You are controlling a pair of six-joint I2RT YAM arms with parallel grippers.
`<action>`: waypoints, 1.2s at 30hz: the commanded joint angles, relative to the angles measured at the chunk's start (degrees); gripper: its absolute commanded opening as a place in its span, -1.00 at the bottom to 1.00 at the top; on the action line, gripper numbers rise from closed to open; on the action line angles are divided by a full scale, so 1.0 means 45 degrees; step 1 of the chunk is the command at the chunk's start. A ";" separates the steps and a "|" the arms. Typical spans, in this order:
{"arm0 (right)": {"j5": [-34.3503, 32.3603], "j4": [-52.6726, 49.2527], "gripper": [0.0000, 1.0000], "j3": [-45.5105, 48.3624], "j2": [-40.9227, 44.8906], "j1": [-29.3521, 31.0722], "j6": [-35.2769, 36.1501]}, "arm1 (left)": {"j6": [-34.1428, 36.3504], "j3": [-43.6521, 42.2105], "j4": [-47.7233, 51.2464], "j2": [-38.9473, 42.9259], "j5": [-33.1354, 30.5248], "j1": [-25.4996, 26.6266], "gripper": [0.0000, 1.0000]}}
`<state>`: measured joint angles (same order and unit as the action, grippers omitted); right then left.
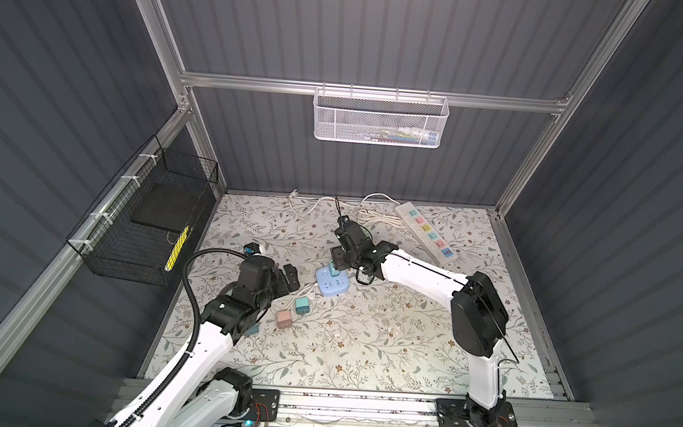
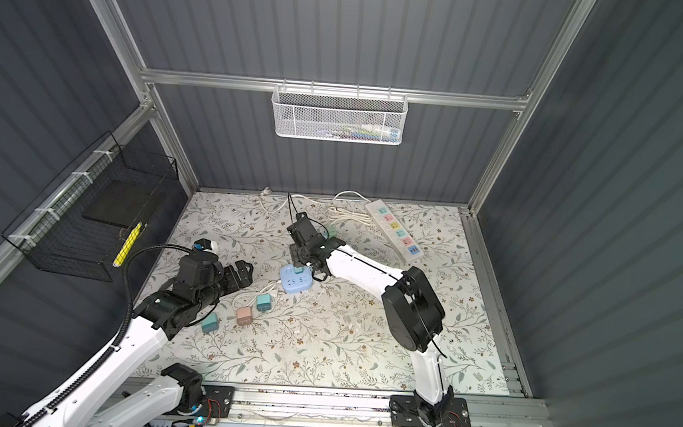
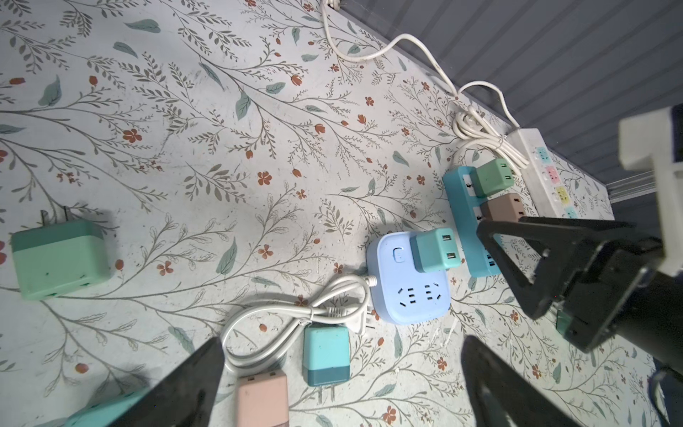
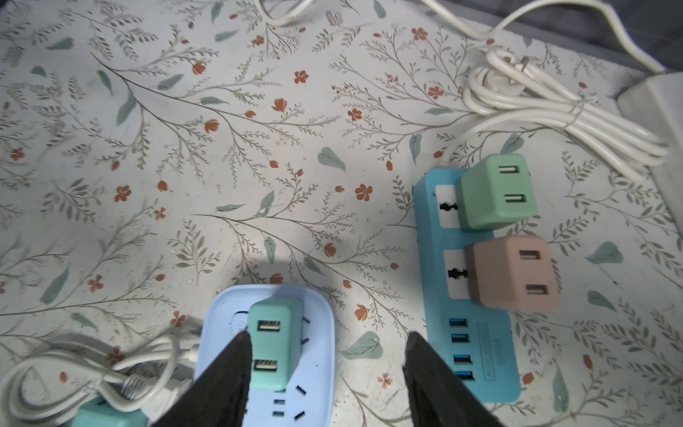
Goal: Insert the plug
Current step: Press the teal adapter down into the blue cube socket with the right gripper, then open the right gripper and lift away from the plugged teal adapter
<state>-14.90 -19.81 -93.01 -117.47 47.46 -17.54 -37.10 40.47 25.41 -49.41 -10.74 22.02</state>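
The teal plug (image 4: 271, 344) stands upright in the pale blue square socket block (image 4: 321, 332), seated at the corner beside the block's button, its two USB ports facing up. The block lies near the middle of the flowered surface (image 1: 363, 341), and in both top views the plug (image 1: 333, 271) (image 2: 297, 270) shows on top of it. The right fingers (image 4: 229, 377) are spread apart and pinch nothing: one lies along the plug's side, though whether it touches cannot be told, and the other stands clear over bare surface between the block and a teal power strip (image 4: 476, 332). That strip carries a green adapter (image 4: 495, 192) and a brown adapter (image 4: 513, 273), both plugged in. The block's white cord (image 3: 288, 321) lies coiled just beside it. Next to the coil rest a loose teal adapter (image 3: 327, 355) and a pink adapter (image 3: 262, 399), with a loose green adapter (image 3: 59, 258) well apart. The left fingers (image 3: 184, 388) are spread wide above these and empty. A long white power strip (image 1: 425, 233) lies near the back wall.
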 commanded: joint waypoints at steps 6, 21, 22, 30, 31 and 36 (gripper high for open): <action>0.0168 0.0223 0.33 0.1164 -0.0343 -0.0095 -0.0126 | -0.0011 -0.0061 -0.0083 -0.0031 0.0301 -0.0091 1.00; -0.1454 0.0876 0.53 0.2984 0.2547 0.0605 -0.0082 | -0.0293 -0.0906 0.0454 -0.1682 -0.0355 -0.0081 0.92; -0.1604 0.1146 0.55 0.3535 0.2930 0.0726 -0.0302 | -0.0187 -0.1016 0.0288 -0.1888 -0.0127 -0.0017 0.88; -0.1806 0.2423 0.57 0.7896 0.6360 0.0937 -0.2315 | 0.0584 -0.0063 0.0829 -0.4306 -0.1793 0.1762 0.77; -0.1779 0.2392 0.57 0.8301 0.6608 0.0937 -0.2460 | 0.0665 0.0097 0.0914 -0.4497 -0.1771 0.1836 0.75; -0.1848 0.2470 0.59 0.9989 0.7988 0.0935 -0.2667 | 0.1069 0.0740 0.1337 -0.4682 -0.1286 0.2015 0.61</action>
<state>-21.54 -10.46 -51.72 -84.55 51.57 -27.27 -34.59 40.77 28.82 -70.65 -16.53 30.72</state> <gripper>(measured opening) 0.791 0.816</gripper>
